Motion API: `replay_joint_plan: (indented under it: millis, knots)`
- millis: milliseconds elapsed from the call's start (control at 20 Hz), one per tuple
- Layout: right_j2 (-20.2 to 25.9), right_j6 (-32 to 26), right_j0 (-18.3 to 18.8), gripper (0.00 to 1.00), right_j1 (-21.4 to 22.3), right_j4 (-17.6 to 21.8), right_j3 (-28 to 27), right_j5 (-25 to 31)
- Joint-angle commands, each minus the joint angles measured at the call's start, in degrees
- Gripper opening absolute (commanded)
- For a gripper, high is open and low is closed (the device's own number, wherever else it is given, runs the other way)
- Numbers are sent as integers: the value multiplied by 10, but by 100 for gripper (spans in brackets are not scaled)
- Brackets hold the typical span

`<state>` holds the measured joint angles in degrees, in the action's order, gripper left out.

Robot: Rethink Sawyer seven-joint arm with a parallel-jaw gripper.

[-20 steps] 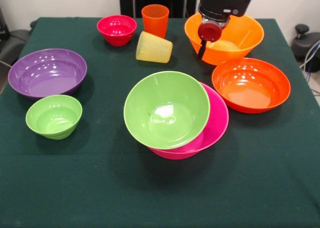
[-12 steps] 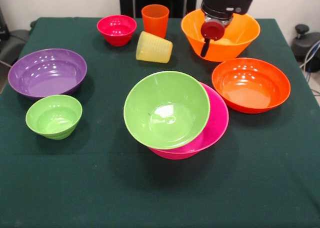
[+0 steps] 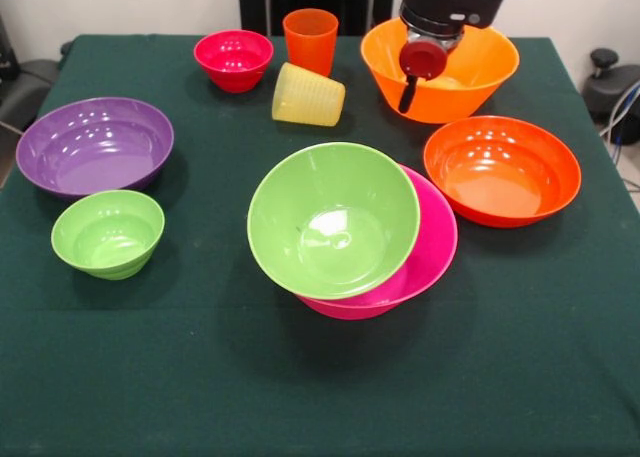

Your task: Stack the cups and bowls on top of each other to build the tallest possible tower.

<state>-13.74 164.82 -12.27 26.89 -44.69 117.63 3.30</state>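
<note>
A: Where did your pincer [image 3: 408,89] stand, and in what state?

B: You had it at the near wall of the yellow-orange bowl [image 3: 470,77], one dark finger lying over the outside of the rim. It appeared clenched on that bowl's rim, though the inner finger was hidden. You could not tell whether the bowl was off the table [image 3: 320,397].

A: And the tower?

B: You had the medium green bowl [image 3: 333,220] tilted inside the large pink bowl [image 3: 435,247], at the table's middle. The orange-red bowl [image 3: 502,170] lay just right of them, apart.

A: The remaining pieces?

B: The purple bowl [image 3: 95,145] and small green bowl [image 3: 107,233] sat at your picture's left. The red bowl [image 3: 233,59], the upright orange cup [image 3: 310,41] and the yellow cup [image 3: 308,95], lying on its side, were at the far edge.
</note>
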Motion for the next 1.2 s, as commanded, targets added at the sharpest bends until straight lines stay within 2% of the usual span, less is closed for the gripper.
replay_joint_plan:
  millis: [50, 200, 350, 850, 1200]
  knots:
    - [-49, 73, -57, 0, -11, 9, -43, 107]
    - [-119, 80, -87, 0, 16, 40, -78, 191]
    - [-154, 81, -96, 0, 33, 62, -100, 245]
    - [-179, 28, -69, 0, 90, 113, -134, 321]
    - [-178, -16, -21, 0, 87, 153, -177, 334]
